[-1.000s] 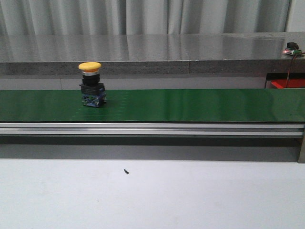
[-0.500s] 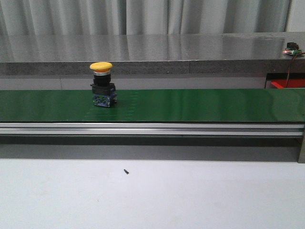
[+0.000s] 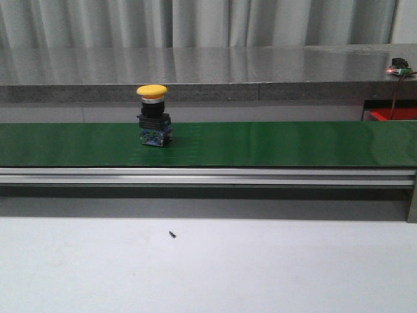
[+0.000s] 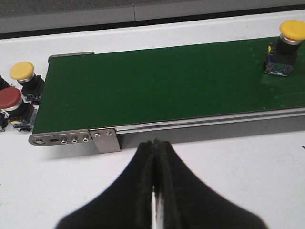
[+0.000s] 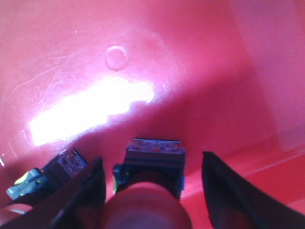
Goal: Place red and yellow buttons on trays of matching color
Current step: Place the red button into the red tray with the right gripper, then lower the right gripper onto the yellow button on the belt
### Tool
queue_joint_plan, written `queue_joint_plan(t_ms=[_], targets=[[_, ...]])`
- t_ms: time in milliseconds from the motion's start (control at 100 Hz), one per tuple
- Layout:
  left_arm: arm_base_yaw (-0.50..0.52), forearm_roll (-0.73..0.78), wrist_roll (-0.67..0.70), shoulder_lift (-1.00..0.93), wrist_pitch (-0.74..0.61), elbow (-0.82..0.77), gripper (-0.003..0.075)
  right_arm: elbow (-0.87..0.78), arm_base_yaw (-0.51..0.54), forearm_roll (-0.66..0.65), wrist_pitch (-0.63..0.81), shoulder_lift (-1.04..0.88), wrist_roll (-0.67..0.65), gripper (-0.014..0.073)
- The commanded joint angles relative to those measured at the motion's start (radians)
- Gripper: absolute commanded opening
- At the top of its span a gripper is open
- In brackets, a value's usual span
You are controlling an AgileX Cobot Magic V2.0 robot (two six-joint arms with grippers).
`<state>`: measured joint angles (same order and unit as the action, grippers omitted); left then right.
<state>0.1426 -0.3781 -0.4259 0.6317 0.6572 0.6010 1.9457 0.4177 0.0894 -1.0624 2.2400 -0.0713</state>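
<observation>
Right now the step in hand looks like a release: the right end effector (image 5: 150,191) hangs inside the glossy red plastic tray (image 5: 190,62), its two dark fingers spread wide on either side of a red mushroom-cap button (image 5: 145,202) and not touching it. That button stands on the tray floor, its blue-and-black contact block (image 5: 155,155) showing beyond the rounded cap. A second button body (image 5: 45,179) sits just beside it; its cap colour is hard to tell.

Meanwhile a yellow mushroom-cap button on a black body with a blue base (image 3: 153,117) stands upright on the matte green conveyor belt (image 3: 293,143), left of the middle in the front view. The left end effector (image 4: 155,191) waits over the white surface (image 4: 228,167) in front of the belt's aluminium rail, its black tapered fingers pressed together and holding nothing.

I judge the next move to be picking the yellow button off the belt; that calls for opening the fingers and gripping the squarish black body rather than the smooth domed cap, which would likely slip. No yellow tray is in view.

Beside the belt's end, one more yellow-capped button (image 4: 22,71) and one red-capped button (image 4: 10,99) wait on the surface.
</observation>
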Motion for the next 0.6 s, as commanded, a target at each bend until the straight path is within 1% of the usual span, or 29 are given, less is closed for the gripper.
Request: queue_joint_plan(t_ms=[0, 300, 590], targets=[[-0.008, -0.02, 0.0, -0.002, -0.075, 0.026, -0.002, 0.027, 0.006, -0.013, 0.021, -0.074, 0.009, 0.0465], [-0.008, -0.02, 0.0, -0.002, -0.075, 0.026, -0.002, 0.027, 0.006, -0.052, -0.015, -0.164, 0.009, 0.0465], [-0.008, -0.02, 0.0, -0.002, -0.075, 0.026, -0.002, 0.026, 0.002, -0.037, -0.056, -0.279, 0.009, 0.0465]])
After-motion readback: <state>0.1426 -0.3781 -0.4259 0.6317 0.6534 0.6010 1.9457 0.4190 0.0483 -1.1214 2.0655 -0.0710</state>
